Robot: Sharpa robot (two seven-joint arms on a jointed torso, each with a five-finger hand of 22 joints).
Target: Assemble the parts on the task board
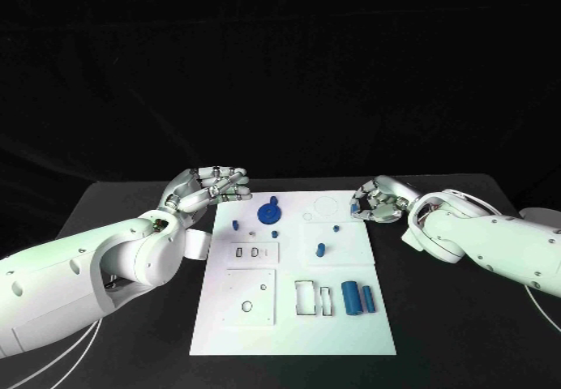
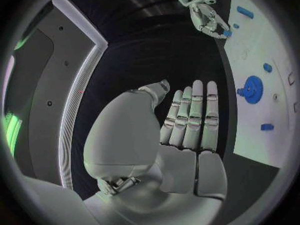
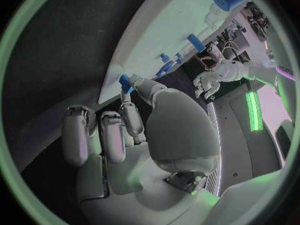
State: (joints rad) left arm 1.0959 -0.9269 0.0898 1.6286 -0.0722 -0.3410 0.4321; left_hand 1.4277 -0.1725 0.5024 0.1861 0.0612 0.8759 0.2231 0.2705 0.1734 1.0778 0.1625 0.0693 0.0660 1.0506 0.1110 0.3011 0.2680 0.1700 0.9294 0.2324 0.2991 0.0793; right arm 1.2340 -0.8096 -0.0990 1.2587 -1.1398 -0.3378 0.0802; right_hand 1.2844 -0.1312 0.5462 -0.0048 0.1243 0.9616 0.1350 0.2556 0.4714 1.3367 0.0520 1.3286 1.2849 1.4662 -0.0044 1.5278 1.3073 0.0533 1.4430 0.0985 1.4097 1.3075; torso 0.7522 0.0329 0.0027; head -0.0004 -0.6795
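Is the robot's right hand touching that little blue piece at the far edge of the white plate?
Touching. The right wrist view shows the right hand with a fingertip on the small blue piece.

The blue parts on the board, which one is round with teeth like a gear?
The gear near the board's far left corner, closest to the left robot hand. It's a flat toothed disc; the other blue parts are pegs or cylinders.

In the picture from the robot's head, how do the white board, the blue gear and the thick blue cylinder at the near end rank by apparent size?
Largest to smallest as they look in the head view:
1. The white task board, by far.
2. The thick blue cylinder.
3. The blue gear.
The gear and cylinder look close, and the cylinder lies nearer the camera, so it looks a little bigger.
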